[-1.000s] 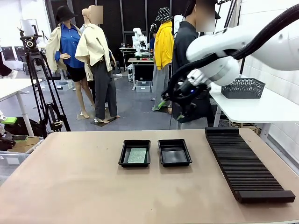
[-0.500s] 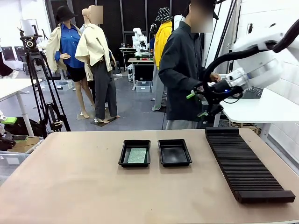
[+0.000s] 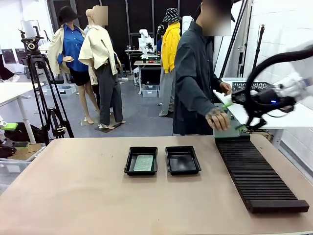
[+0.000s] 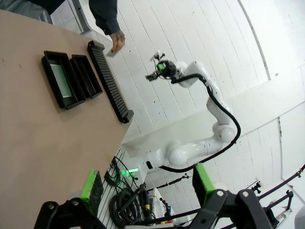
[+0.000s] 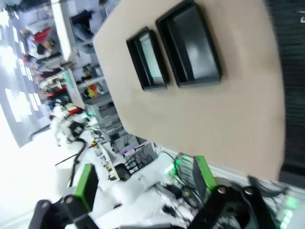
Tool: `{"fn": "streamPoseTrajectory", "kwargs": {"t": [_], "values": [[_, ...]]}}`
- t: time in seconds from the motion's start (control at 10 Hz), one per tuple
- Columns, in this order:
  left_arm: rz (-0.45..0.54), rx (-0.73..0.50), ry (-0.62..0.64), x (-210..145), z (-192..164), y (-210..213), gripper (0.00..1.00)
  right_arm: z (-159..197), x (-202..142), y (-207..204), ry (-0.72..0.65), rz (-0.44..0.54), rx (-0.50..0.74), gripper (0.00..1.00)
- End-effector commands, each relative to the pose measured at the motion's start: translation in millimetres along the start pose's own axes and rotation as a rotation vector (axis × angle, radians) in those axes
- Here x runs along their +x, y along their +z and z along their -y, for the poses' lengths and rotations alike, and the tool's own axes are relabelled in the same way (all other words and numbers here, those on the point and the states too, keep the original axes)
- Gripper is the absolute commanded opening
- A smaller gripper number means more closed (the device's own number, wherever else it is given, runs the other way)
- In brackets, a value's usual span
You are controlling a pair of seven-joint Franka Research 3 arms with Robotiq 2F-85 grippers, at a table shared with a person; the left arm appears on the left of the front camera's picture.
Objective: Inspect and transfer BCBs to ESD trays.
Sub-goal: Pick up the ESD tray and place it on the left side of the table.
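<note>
Two black ESD trays lie side by side at the table's middle. The left tray [image 3: 129, 164] [image 4: 49, 56] [image 5: 135, 56] holds one green BCB [image 3: 144, 163] [image 4: 61, 79] [image 5: 150, 58]; the right tray [image 3: 169, 161] [image 4: 86, 75] [image 5: 190, 45] has a bare floor. My right gripper [image 3: 234, 116] [image 5: 143, 181] hangs open above the far end of the ribbed rack, right beside the person's hand [image 3: 218, 120]. In the left wrist view that hand [image 4: 116, 40] carries a small flat piece; I cannot tell what it is. My left gripper [image 4: 147, 183] is open and holds nothing, high above the table.
A long black slotted rack [image 3: 254, 171] [image 4: 109, 81] [image 5: 290, 86] runs along the table's right side. The person stands at the far edge behind it. A grey mesh basket [image 3: 252, 87] sits on a white side table beyond. The front and left of the table are bare.
My right arm has swung from the picture's upper middle to the right and is now above the rack's far end. The person has reached a hand towards the rack.
</note>
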State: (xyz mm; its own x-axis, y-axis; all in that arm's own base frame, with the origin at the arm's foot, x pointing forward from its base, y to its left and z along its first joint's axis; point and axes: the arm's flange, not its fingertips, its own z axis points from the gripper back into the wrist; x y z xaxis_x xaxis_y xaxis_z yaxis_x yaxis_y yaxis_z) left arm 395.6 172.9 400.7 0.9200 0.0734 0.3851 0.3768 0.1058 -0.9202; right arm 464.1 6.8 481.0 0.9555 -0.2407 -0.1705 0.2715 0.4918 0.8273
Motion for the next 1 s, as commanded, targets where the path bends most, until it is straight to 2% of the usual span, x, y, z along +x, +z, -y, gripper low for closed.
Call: {"fn": "streamPoseTrajectory", "kwargs": {"t": [0.0,0.2,0.3,0.4,0.9], "values": [[0.000,0.007,-0.004,-1,2,0,1.00,37,-43,30,0.010,0.038,0.005,1.00],[0.000,0.007,-0.004,-1,2,0,1.00,62,-68,51,0.042,0.082,-0.001,1.00],[0.000,0.007,-0.004,-1,2,0,1.00,63,-65,51,0.040,0.056,-0.038,1.00],[0.000,0.007,-0.004,-1,2,0,1.00,58,-61,51,0.004,0.070,0.004,1.00],[0.000,0.007,-0.004,-1,2,0,1.00,58,-61,51,0.004,0.070,0.004,1.00]]}}
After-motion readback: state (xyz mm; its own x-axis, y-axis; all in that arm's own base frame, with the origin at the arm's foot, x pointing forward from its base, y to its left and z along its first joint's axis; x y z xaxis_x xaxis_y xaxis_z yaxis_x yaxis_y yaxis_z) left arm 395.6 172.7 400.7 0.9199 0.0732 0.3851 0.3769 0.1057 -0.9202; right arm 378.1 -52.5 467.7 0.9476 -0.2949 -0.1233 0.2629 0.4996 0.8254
